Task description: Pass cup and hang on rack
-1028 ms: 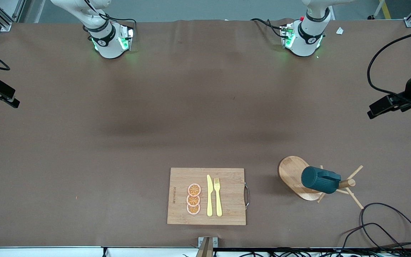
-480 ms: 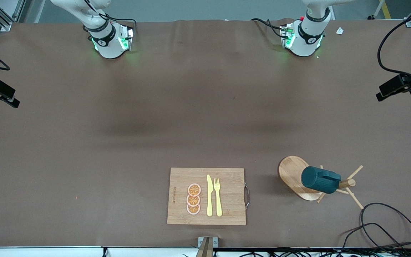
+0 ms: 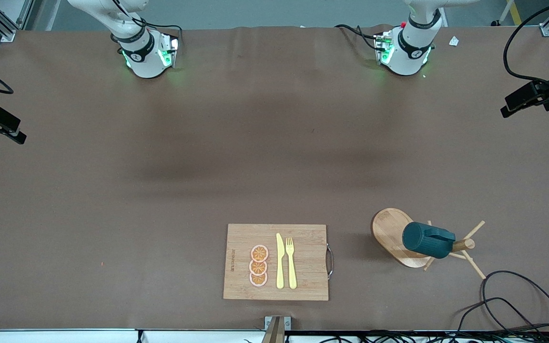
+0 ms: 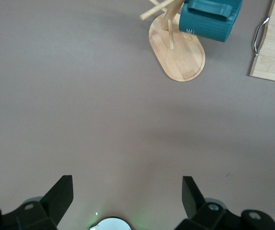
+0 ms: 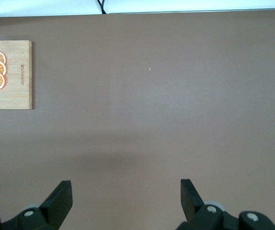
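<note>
Hanging on the rack (image 3: 391, 233), the cup (image 3: 427, 240) sits on a peg, toward the left arm's end of the table, beside the board (image 3: 303, 233). Both arms wait high over bare table: the left gripper (image 4: 127, 196) and right gripper (image 5: 126, 199) gape empty. Staying clear keeps the cup undisturbed.

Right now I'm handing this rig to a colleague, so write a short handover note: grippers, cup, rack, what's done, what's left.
Left gripper: jaws open, empty, up over bare table at the left arm's end.
Right gripper: jaws open, empty, waiting at the right arm's end.
Cup: hanging on the rack, beside the cutting board toward the left arm's end.
Done: cup passed and hung.
Left: nothing apparent; check that the cup sits firmly.
</note>
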Robot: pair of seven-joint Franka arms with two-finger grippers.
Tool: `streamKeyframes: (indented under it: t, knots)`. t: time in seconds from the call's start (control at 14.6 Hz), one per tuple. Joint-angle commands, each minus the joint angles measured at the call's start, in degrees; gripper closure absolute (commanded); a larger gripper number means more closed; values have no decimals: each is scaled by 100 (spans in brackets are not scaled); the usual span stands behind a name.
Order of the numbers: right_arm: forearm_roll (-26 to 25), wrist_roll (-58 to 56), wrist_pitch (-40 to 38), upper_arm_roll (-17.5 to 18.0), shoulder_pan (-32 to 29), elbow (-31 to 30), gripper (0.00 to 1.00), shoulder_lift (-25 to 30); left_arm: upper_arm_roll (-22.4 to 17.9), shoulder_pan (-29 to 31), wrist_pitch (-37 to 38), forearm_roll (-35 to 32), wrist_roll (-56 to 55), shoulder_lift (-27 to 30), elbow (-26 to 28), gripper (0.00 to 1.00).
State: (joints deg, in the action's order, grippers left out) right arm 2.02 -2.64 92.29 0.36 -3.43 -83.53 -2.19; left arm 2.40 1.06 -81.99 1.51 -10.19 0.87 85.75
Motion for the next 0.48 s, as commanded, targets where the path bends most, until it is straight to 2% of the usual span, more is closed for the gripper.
streamKeyframes:
  t: [0.0,0.41]
  knots:
    - [53,62,-45,69,-88,65,0,-27,-21,-53,-133,51,61,141,161,0]
    - [45,62,-36,60,-88,65,0,-27,50,-10,-186,-11,70,80,56,0]
